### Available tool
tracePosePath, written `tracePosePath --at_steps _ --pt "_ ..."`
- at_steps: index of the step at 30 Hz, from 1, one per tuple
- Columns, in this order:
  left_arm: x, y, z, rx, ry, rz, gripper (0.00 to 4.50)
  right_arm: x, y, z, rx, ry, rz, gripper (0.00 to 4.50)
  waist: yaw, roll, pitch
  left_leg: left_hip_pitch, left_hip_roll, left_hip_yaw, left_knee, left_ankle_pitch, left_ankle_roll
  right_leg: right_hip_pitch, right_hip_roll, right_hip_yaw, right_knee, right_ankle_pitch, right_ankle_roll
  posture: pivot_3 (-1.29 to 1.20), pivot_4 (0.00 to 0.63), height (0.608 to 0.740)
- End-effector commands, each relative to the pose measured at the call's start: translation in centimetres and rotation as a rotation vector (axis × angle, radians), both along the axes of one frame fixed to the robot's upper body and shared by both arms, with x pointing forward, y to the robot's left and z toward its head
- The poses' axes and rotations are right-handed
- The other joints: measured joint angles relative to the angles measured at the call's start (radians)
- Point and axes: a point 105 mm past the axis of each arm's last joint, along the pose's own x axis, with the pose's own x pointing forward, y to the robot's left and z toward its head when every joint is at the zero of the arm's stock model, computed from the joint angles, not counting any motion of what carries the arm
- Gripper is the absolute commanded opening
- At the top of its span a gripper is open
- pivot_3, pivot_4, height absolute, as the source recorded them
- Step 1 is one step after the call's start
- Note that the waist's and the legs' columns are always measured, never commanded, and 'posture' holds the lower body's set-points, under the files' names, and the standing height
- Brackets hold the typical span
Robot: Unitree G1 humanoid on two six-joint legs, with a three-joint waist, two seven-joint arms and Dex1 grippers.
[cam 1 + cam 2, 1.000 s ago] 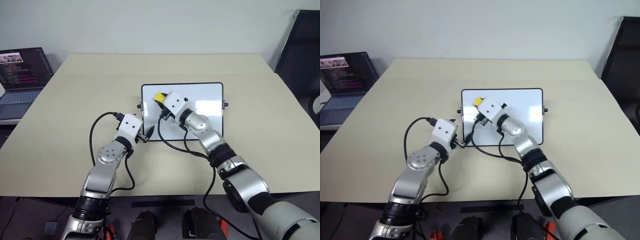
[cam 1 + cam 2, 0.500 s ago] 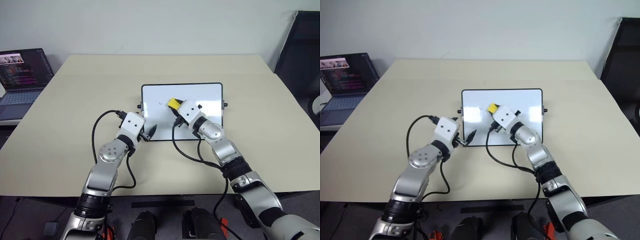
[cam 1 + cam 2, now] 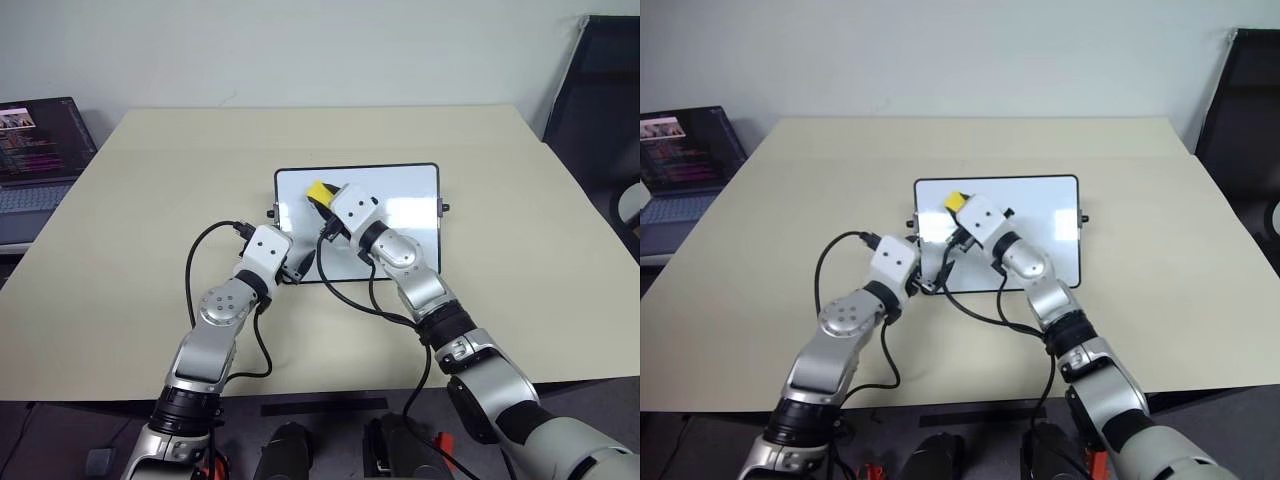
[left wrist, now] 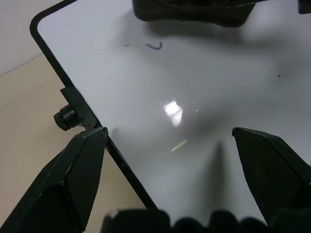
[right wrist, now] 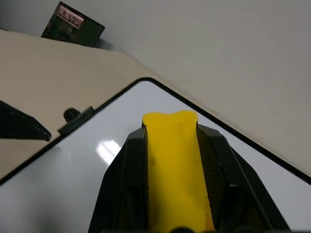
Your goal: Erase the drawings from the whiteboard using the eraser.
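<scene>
The whiteboard (image 3: 400, 225) lies at the centre of the frame on the beige table (image 3: 150, 200), with a small blue squiggle (image 4: 154, 46) of the drawings on its surface. The right gripper (image 3: 322, 200) is over the board's upper left part, fingers clamped tight on the yellow eraser (image 5: 175, 165). The left gripper (image 4: 170, 141) sits at the board's lower left corner, jaws spread wide, holding nothing.

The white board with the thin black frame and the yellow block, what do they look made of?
White board with the thin black frame: smooth glossy surface, since it mirrors a glare patch; frame probably plastic. Yellow block: matte, looks like soft foam, apparently pinched in at the waist between the right gripper fingers.
</scene>
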Motion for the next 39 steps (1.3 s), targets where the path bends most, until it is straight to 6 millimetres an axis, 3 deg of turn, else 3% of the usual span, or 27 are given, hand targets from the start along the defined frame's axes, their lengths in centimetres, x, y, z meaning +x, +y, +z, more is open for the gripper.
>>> tracePosePath --at_steps 1,7,15,26,29,34,39 --pt "-0.2 0.3 1.4 -0.002 -0.057 0.015 4.50 -0.3 1.1 0.2 -0.039 -0.036 0.025 1.11 0.000 0.000 0.000 0.000 0.000 0.000 0.000 0.000 0.000 0.000 0.000 0.000 0.000 0.000 0.000 0.00 0.150 0.740" --pt "-0.4 0.6 1.4 -0.002 -0.057 0.028 4.50 0.6 0.4 -2.5 -0.179 0.014 -0.039 1.11 0.000 0.000 0.000 0.000 0.000 0.001 0.001 0.000 0.000 0.000 0.000 0.001 0.000 0.000 0.000 0.00 0.150 0.740" --pt "-0.3 0.4 1.4 -0.006 -0.053 0.023 4.50 1.7 -2.8 -2.9 -0.235 0.018 -0.138 1.11 0.007 0.000 0.000 0.002 0.000 -0.002 0.002 0.000 0.000 0.003 0.000 -0.002 0.002 0.000 0.000 0.00 0.150 0.740" --pt "0.1 0.0 1.6 -0.007 -0.053 0.005 4.50 -0.2 -7.1 -5.4 -0.295 0.057 -0.161 1.11 0.010 -0.001 0.000 0.002 0.000 -0.001 0.002 0.001 0.001 0.004 -0.002 -0.002 0.000 0.000 0.001 0.00 0.150 0.740" --pt "0.2 -0.1 1.6 -0.006 -0.054 0.000 4.50 -0.8 -7.0 -4.7 -0.249 0.049 -0.152 1.11 0.008 -0.001 0.000 0.003 0.000 -0.001 0.002 0.001 0.001 0.005 -0.001 -0.002 0.000 0.000 0.001 0.00 0.150 0.740" --pt "0.2 -0.1 1.7 -0.006 -0.055 -0.004 4.50 -2.0 -5.8 -1.7 -0.075 0.018 -0.075 1.11 0.007 -0.001 0.000 0.002 0.000 -0.001 0.002 0.001 0.001 0.004 0.000 -0.002 0.000 0.000 0.000 0.00 0.150 0.740" --pt "-0.5 -0.8 1.9 -0.028 -0.070 -0.048 4.50 -3.4 -6.9 -0.1 0.049 0.058 -0.049 1.11 0.006 -0.001 0.000 -0.002 0.000 -0.001 0.000 0.000 0.000 0.002 0.000 -0.002 -0.005 0.000 0.001 0.00 0.150 0.740"
